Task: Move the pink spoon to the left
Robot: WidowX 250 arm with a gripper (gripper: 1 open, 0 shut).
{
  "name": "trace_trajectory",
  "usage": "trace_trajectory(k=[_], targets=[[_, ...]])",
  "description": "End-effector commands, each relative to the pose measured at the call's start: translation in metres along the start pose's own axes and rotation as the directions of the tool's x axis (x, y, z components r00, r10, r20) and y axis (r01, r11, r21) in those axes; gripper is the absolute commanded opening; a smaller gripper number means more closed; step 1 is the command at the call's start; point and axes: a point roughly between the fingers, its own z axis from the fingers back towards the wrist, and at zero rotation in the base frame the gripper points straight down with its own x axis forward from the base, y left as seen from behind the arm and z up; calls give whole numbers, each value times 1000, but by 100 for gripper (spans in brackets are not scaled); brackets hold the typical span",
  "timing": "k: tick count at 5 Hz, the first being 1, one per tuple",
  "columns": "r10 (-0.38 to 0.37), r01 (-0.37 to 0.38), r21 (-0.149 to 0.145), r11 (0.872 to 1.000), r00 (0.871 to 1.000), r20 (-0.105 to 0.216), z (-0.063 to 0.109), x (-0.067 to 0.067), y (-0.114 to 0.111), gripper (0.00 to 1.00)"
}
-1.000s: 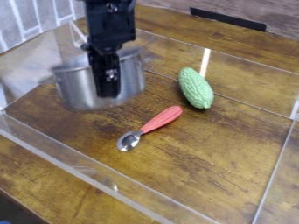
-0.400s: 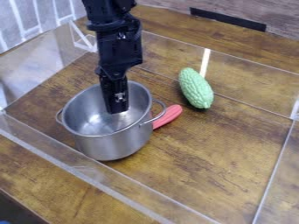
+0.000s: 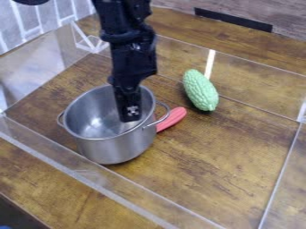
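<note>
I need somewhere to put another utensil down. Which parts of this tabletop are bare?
Bare wood lies in front of the pot, toward the near clear wall, and right of the pink spoon, below the green vegetable. It is crowded at the middle, where the gripper hangs over the pot beside the spoon.

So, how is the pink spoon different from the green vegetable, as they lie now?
The pink spoon shows only its smooth pinkish-red handle, its other end hidden behind the pot. The green vegetable is bumpy, oval and fully visible. The spoon handle is thin, the vegetable thick. The spoon lies against the pot, the vegetable apart. Both lie on the wooden table.
</note>
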Motion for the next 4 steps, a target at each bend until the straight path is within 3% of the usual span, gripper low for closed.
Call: trace_trajectory(k=[1,2,3,4], targets=[[34,-39,93,995,998,54,28,7,-7,0],[82,-91,131,987,994,71,34,10,-14,0],[92,-106,159,982,992,92,38,25,-24,0],[108,-129,182,975,987,121,32,47,-32,100]])
